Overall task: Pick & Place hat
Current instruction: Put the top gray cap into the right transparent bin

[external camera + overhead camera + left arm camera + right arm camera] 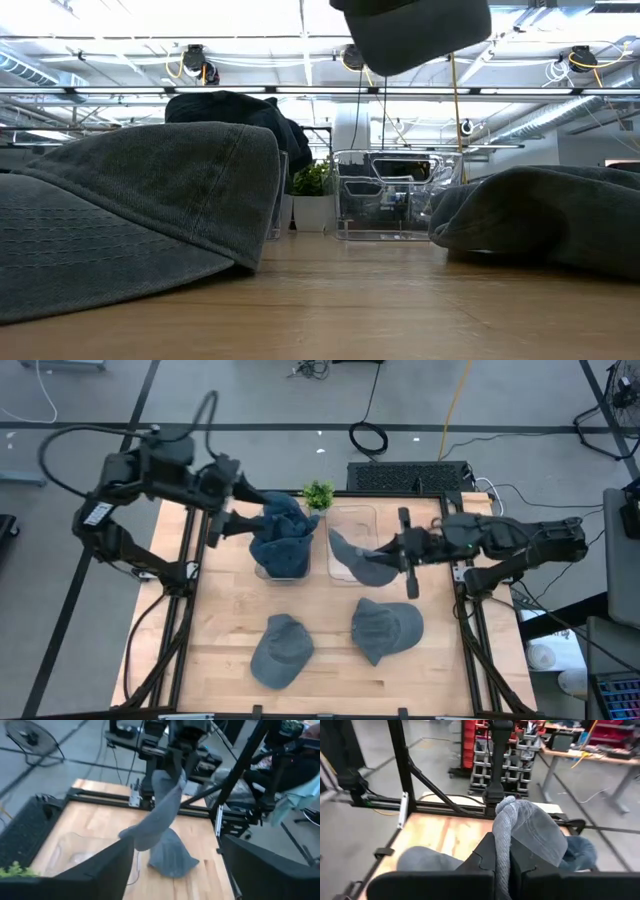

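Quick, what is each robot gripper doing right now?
Left gripper: above the left bin's pile of hats, open, holding nothing.
Right gripper: shut on a grey hat lifted over the clear bin.

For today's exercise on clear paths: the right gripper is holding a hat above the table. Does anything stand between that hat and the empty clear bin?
Nothing visible does. The right gripper holds the hat directly over the empty clear bin, whose top is open.
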`<action>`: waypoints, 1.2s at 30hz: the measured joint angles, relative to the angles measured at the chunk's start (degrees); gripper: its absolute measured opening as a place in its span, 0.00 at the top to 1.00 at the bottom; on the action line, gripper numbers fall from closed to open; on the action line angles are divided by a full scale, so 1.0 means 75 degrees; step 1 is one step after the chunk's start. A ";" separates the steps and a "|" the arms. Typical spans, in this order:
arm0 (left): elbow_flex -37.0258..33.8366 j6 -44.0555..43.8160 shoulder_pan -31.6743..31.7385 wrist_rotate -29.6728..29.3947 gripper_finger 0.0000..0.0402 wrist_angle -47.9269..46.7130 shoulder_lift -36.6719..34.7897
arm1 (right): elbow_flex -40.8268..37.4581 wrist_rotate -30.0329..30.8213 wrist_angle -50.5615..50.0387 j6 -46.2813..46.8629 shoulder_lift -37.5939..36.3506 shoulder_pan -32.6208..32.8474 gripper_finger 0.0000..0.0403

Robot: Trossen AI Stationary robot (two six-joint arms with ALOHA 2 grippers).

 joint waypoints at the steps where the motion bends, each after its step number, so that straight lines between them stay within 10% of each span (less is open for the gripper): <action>1: 0.0000 0.0019 0.0000 -0.0093 0.20 0.0010 -0.0079 | 0.0000 0.0251 -0.0024 -0.0048 -0.0004 0.0182 1.00; 16: 0.0006 0.0015 0.0000 -0.1157 0.12 -0.0051 -0.0650 | 0.0000 0.3644 -0.0557 -0.2279 0.0477 0.1433 1.00; 26: 0.0006 0.0184 0.0000 -0.1570 0.12 -0.0053 -0.0650 | 0.0002 0.3412 -0.0611 -0.3675 0.0471 0.0064 1.00; 36: 0.0006 0.0201 0.0000 -0.1690 0.13 -0.0053 -0.0650 | -0.0021 0.0456 -0.0323 -0.4328 0.0474 -0.1992 1.00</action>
